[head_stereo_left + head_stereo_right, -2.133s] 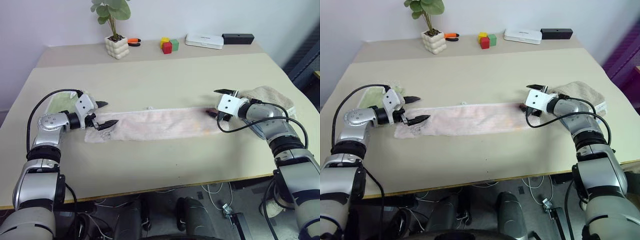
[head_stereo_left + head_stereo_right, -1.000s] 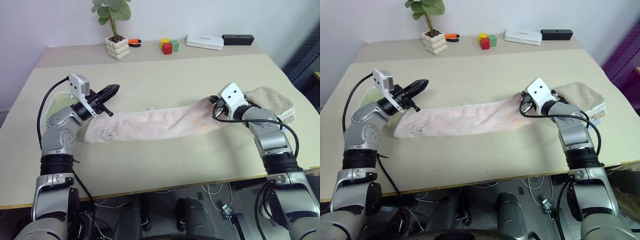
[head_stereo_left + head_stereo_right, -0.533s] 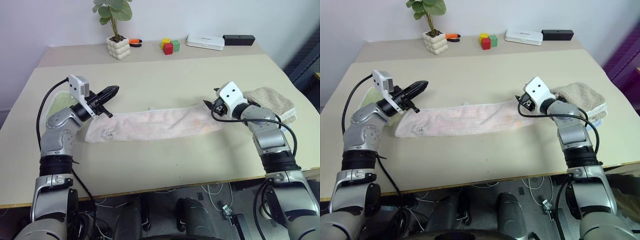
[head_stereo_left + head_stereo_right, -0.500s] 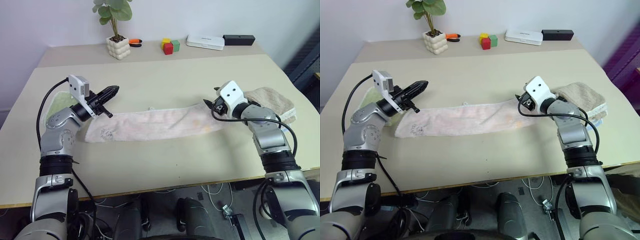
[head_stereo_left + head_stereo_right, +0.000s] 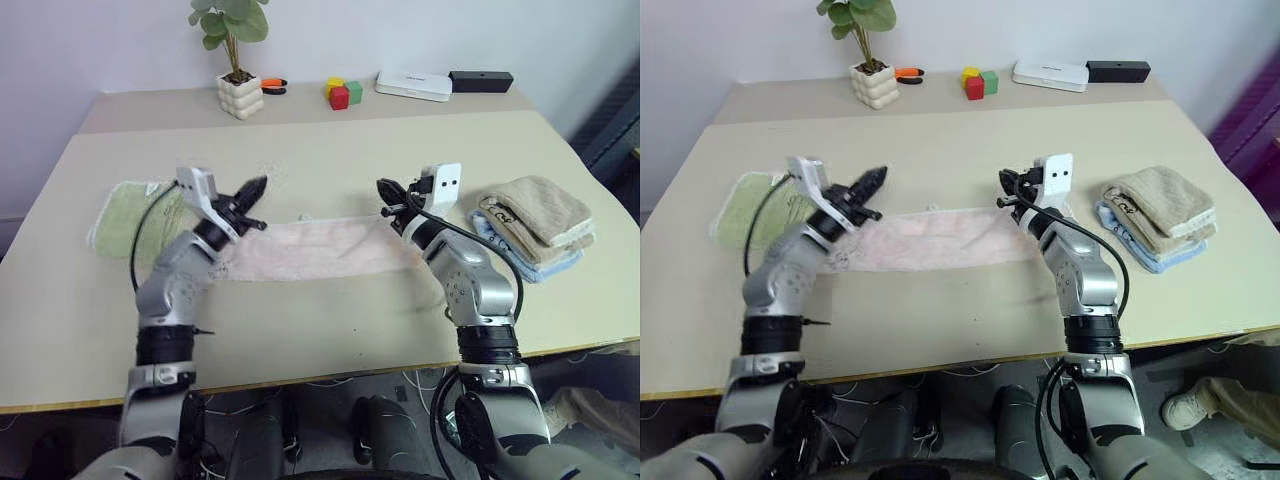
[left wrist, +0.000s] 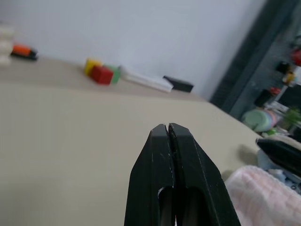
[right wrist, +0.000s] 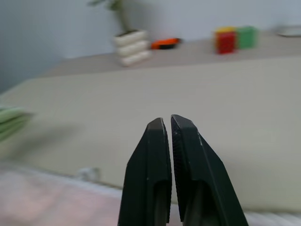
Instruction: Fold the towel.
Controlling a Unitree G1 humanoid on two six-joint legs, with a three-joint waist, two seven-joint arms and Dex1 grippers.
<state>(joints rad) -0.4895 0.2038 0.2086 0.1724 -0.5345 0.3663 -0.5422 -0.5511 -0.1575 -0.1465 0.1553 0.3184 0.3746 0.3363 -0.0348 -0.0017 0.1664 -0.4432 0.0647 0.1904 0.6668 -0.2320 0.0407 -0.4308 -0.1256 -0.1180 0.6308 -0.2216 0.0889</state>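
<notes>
Lying flat across the mid table (image 5: pixel 330 330), the towel (image 5: pixel 320 250) is a long pink strip, folded lengthwise already by the look of it, w/ its ends near both grippers. Left gripper (image 5: pixel 258 186) hovers over the towel's left end, fingers clenched tight, nothing between them. Right gripper (image 5: pixel 384 189) sits above the right end, also pinched closed & empty. Terry cloth, so likely light, floppy, no stiffness; it should drape and sag when lifted, and layers may slip apart unless all are pinched together. Not fragile. Best hold prob at the end corners, pinching thru the full thickness, one corner per gripper. Green towel (image 5: pixel 135 205) & a stack of folded towels (image 5: pixel 535 220) lie apart at the sides.
</notes>
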